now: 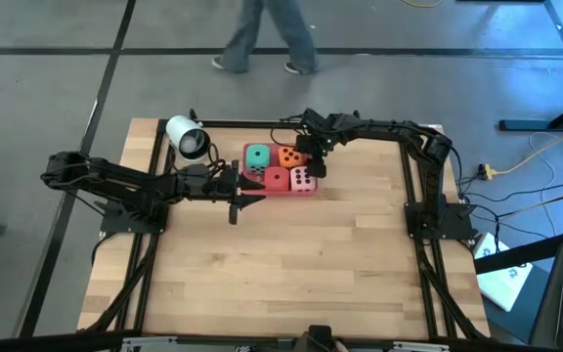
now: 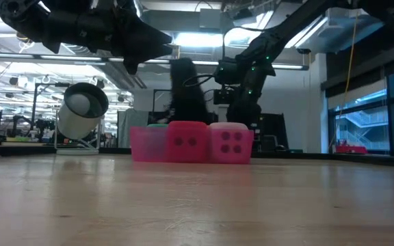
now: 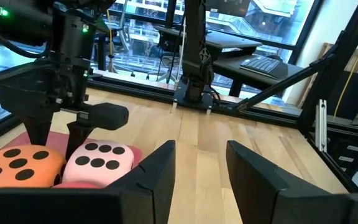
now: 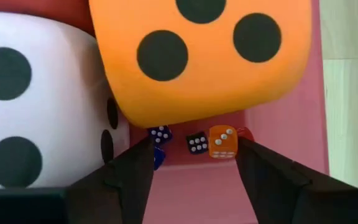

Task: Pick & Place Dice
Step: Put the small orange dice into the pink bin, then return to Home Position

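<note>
While the right gripper (image 1: 313, 156) hangs over the far side of the pink tray (image 1: 313, 192), its fingers (image 4: 114, 180) are seen spread apart with nothing between them, and the orange die (image 4: 201, 56) lies directly ahead of the jaws, just beyond the tips. The pale pink die (image 4: 36, 102) is set touching the orange one, to one side of the jaw line, and several tiny dice (image 4: 197, 142) lie loose on the tray floor in the gap below. Farther out, the teal die (image 1: 257, 155) and the red die (image 1: 276, 180) complete a tight block of four in the tray. Being cubes, the dice offer no long axis to align with. The left gripper (image 1: 252, 186), also released and empty, is held high above the table. The right arm is judged nearer to the orange die.
</note>
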Available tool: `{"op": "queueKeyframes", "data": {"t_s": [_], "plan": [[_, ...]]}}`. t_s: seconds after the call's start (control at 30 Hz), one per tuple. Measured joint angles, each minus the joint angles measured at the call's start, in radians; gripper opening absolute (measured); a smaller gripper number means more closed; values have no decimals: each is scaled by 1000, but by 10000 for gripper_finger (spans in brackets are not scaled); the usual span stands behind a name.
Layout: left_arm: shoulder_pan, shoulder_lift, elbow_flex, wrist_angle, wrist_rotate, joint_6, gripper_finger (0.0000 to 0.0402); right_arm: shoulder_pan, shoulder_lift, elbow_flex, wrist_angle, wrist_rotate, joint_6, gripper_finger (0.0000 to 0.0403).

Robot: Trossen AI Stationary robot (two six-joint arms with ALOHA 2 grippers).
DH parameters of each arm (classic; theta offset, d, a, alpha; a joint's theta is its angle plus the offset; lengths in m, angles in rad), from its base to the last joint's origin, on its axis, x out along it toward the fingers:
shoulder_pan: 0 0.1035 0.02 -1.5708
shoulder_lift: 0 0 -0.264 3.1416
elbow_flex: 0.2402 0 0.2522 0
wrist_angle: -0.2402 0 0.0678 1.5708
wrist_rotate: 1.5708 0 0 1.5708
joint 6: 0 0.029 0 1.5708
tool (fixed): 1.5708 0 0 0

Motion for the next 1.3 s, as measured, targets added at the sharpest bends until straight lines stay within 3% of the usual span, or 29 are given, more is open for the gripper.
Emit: {"op": "queueKeyframes", "data": {"t_s": [0.73,0.97,1.07,1.3], "plan": [[0,-4,0,-23,0,23,138,1,-14,137,-132,30,-22,231],[0,-77,0,-82,-12,55,136,-7,-44,136,-141,21,22,231],[0,-146,0,-168,-59,64,135,-10,-81,136,-135,-12,34,231],[0,-297,0,-310,-111,75,134,-13,-189,136,-55,-217,82,197]]}}
